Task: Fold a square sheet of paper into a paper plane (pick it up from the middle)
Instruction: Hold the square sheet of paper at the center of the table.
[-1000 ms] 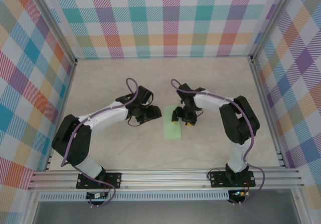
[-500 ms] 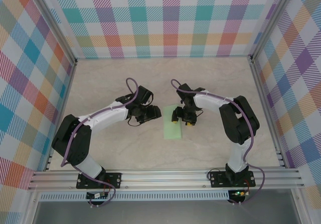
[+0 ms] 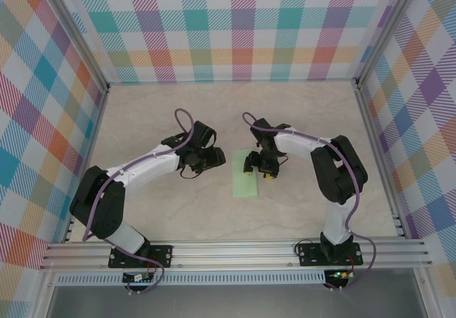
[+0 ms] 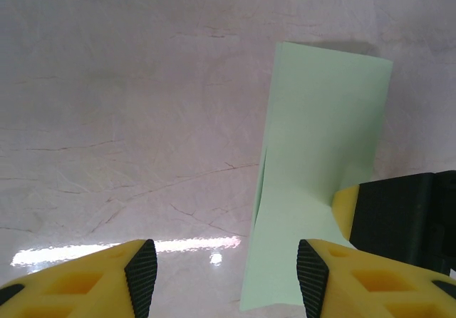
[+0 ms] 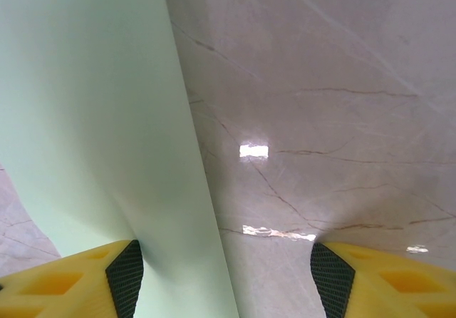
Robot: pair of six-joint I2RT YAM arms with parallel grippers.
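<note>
Pale mint-green paper: the square sheet of paper [image 3: 246, 183], lying as a long narrow strip, apparently doubled over on itself.
Place: flat on the surface [image 3: 306, 118], about midway between the left and right edges, slightly toward the near edge.
Layers: not quite shut along one long side in the left wrist view, with a thin gap between them.
Left pincer [image 4: 226, 279]: spread, pinching nothing, hovering just beside the strip's left long side, one pad over its margin.
Right pincer [image 5: 225, 275]: spread, gripping nothing; one finger low over the strip's middle, touching or nearly touching, cannot tell which.
Step in hand: most likely settling or flattening the centre fold; no pointed nose and no slanted corner folds yet.
Progress: early, by the look of it.
Next move: probably pressure run along the crease, or reopening the fold for the corner folds. Calls for one pincer pinning the thin paper while the other works, with low, gentle contact.
Risk: sliding on the smooth stone-patterned surface, giving a skewed crease.
</note>
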